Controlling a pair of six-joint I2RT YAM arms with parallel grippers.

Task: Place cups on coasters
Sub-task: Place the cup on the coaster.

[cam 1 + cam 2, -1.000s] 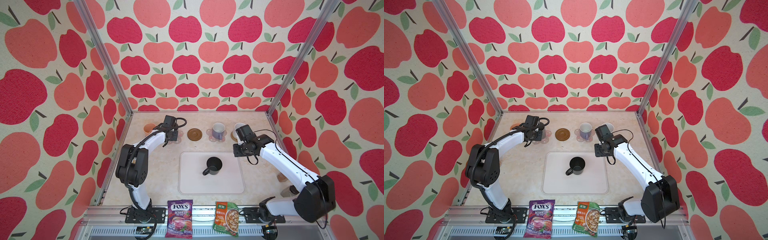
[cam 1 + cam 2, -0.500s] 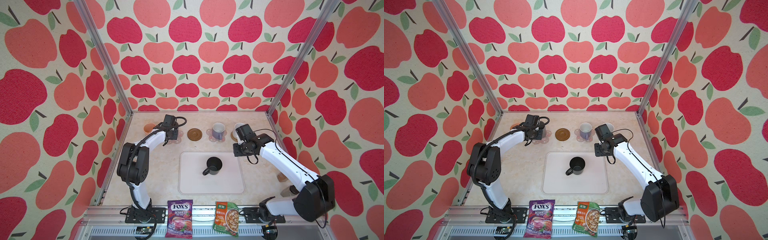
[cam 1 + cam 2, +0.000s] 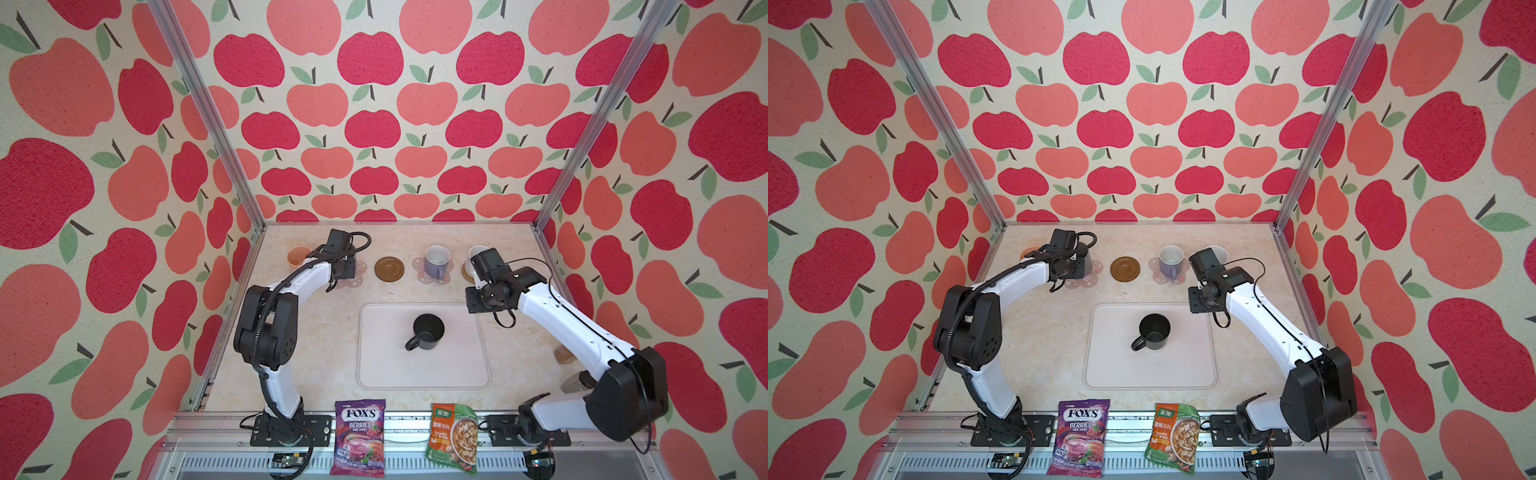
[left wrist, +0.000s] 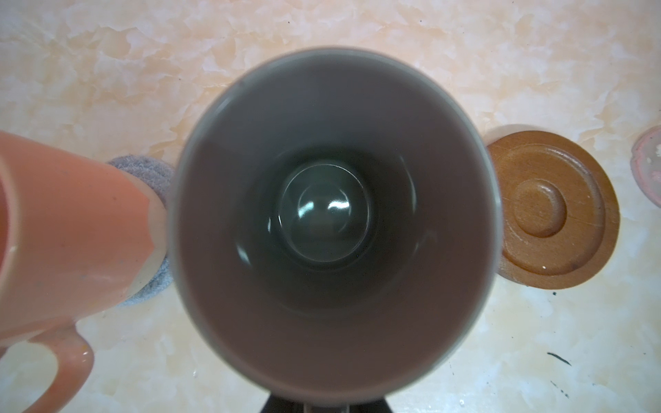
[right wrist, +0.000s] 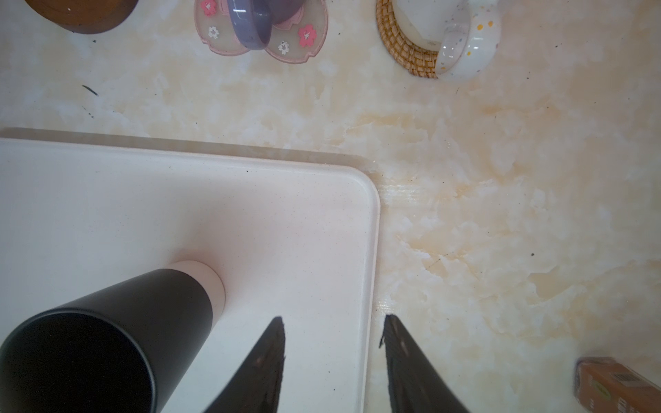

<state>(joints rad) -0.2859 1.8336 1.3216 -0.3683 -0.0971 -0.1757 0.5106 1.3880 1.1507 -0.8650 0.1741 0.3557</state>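
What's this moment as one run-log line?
left gripper: shut on grey mug, over pink flower coaster | right gripper: open, empty, above tray corner | black mug: on tray | brown coaster: bare

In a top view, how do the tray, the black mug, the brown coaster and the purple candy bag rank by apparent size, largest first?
1. Tray
2. Candy bag, though it seems nearest the camera
3. Black mug
4. Brown coaster, flat and farther back
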